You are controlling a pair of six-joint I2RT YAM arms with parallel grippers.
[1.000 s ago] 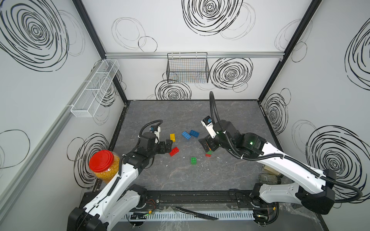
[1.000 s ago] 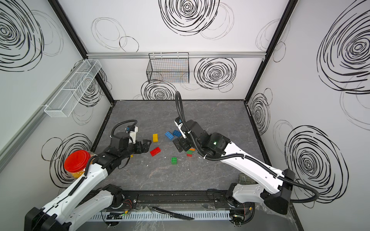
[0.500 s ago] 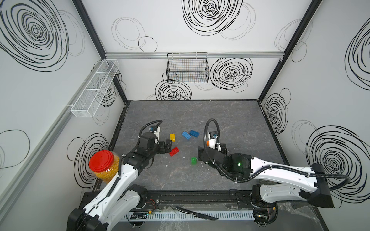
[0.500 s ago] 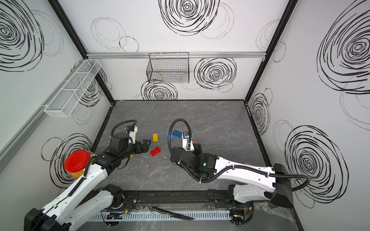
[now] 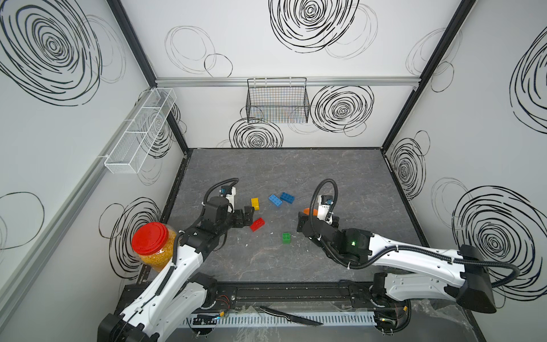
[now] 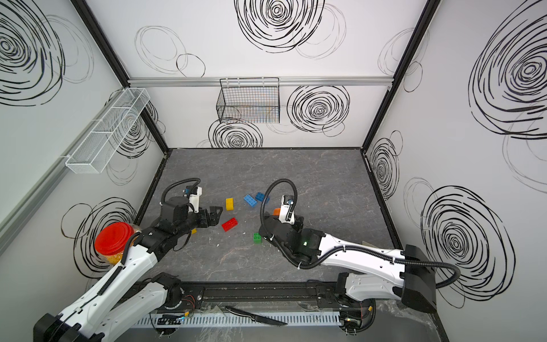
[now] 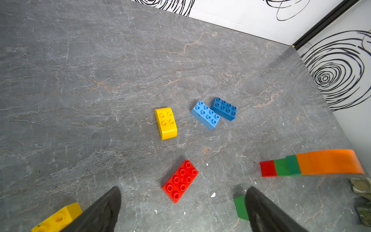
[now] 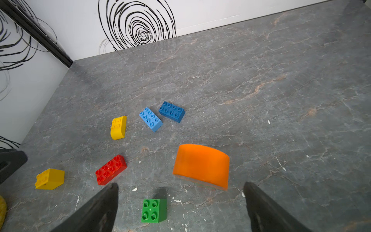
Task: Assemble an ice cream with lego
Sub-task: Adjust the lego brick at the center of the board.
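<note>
Jaws of our left gripper (image 5: 248, 215) and right gripper (image 8: 180, 184) gape empty. Square green studded plastic brick (image 8: 154, 210) lies between the right pair; reaching carelessly, we could knock the orange-domed brick stack (image 8: 201, 165) just beyond.

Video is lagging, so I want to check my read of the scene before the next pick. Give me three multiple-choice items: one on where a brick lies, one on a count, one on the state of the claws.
1. Where does the light blue brick lie?
A. in the wire basket
B. right beside the dark blue brick
C. stacked on the red brick

2. How many blue bricks are in view?
A. one
B. two
C. four

3. How do the claws stand?
A. both open, gripping nothing
B. left shut on the red brick
C. right shut on the green brick

Answers:
1 B: the light blue brick sits next to the dark blue brick.
2 B: only those two bricks are blue.
3 A: the left claw and the right claw both have their fingers spread wide and clamp nothing.
</note>
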